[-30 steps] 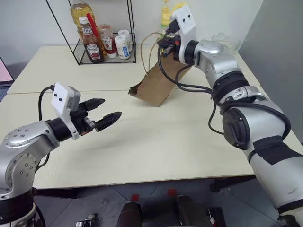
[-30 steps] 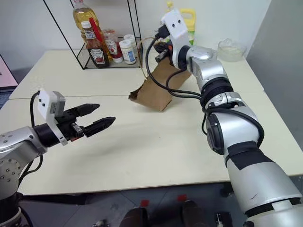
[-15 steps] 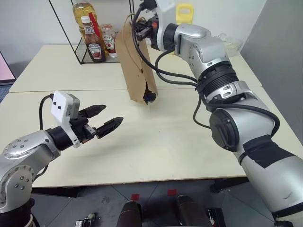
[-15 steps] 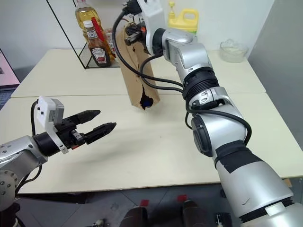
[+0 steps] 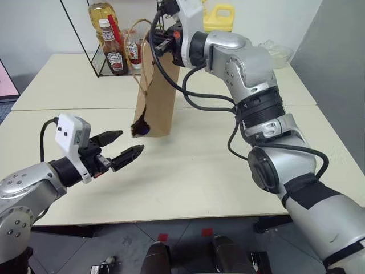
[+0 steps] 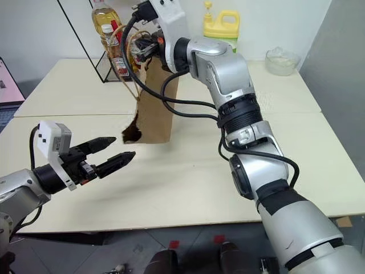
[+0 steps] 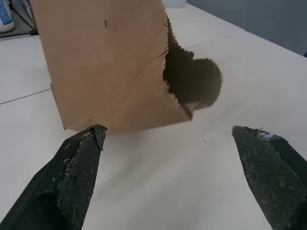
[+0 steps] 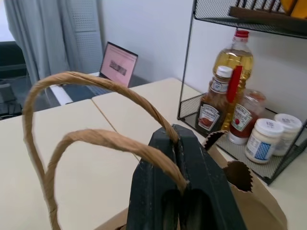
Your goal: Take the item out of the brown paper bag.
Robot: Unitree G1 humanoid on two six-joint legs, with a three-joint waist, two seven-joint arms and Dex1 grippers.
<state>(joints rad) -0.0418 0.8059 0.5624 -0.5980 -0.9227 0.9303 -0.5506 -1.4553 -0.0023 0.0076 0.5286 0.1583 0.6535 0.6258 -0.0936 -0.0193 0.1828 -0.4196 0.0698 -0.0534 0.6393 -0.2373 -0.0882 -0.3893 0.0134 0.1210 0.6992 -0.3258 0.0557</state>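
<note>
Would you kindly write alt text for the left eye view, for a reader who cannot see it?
The right gripper, jaws shut, holds the brown paper bag aloft over a cream table, its dark mouth tipped down toward the left gripper, which waits beside it with jaws open. A wire rack of sauce bottles stands behind.

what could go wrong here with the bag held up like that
1. The right gripper pinches the brown paper bag at one top corner, so it hangs turned with its mouth facing sideways and down; whatever is inside could slide out and roll on the table.
2. The left gripper waits open beside the mouth, not under it, and may miss a falling item.
3. The jagged paper edge could tear.
</note>
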